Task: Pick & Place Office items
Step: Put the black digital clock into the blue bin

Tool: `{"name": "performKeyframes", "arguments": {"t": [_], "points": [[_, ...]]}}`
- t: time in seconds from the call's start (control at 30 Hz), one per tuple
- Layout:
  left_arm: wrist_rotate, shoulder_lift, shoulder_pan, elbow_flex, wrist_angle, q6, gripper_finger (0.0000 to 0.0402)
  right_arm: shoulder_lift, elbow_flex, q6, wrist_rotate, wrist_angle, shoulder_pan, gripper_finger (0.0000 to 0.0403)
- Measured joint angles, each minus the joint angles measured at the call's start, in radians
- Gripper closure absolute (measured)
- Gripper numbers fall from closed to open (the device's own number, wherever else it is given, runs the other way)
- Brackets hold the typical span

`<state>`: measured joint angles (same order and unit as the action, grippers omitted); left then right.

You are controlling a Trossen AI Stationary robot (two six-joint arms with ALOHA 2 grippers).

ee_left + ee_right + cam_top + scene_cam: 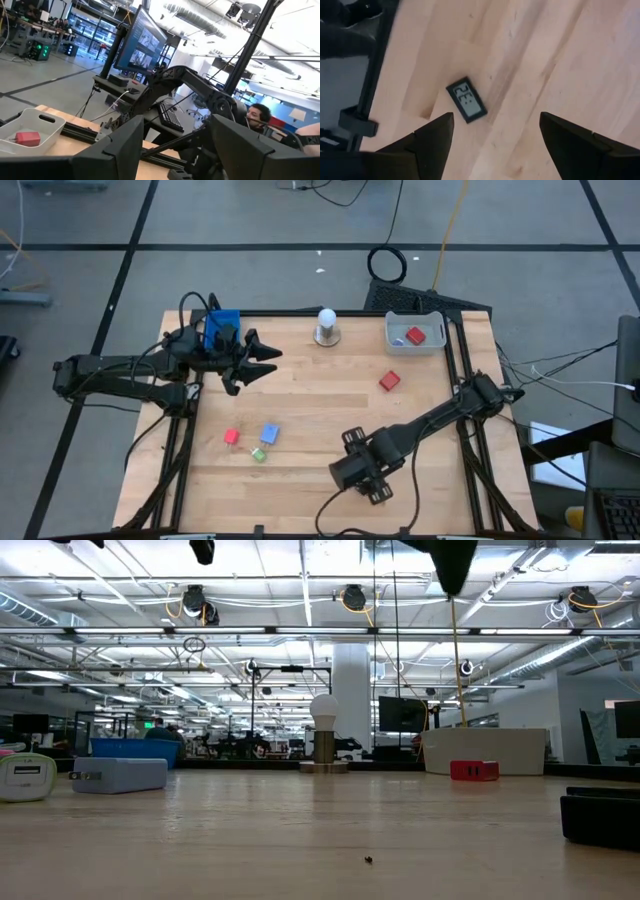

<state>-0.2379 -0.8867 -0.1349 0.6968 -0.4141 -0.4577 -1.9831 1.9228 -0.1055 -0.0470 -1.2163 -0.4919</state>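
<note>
High view: on the wooden bench (320, 420), a red block (390, 380) lies loose, another red block (415, 336) sits in the white tray (394, 322). Left gripper (262, 360) jaws spread, empty. Right wrist view: right gripper (495, 131) jaws spread above a small black digital display (466, 99).

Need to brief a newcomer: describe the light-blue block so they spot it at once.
On the wooden table, look at the near-left cluster of three small pieces. The light-blue block is the rightmost, with the red block to its left and the green bit just below; it alone is blue.
</note>
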Motion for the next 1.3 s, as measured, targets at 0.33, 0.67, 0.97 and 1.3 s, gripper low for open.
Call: {"name": "performKeyframes", "arguments": {"t": [0.33, 0.67, 0.97, 1.3], "points": [[0.002, 0.000, 0.000, 0.000, 0.000, 0.000, 0.0172, 0.000, -0.006, 0.287, -0.002, 0.038, -0.015, 0.0085], [0.033, 0.000, 0.000, 0.000, 0.000, 0.030, 0.0172, 0.000, -0.231, 0.410, -0.004, 0.161, -0.024, 0.0061], [0.029, 0.000, 0.000, 0.000, 0.024, 0.019, 0.0172, 0.000, -0.401, 0.464, 0.047, 0.339, -0.064, 0.0052], [0.028, 0.000, 0.000, 0.000, 0.055, 0.002, 0.0172, 0.000, -0.426, 0.424, 0.045, 0.480, -0.094, 0.0052]]}}
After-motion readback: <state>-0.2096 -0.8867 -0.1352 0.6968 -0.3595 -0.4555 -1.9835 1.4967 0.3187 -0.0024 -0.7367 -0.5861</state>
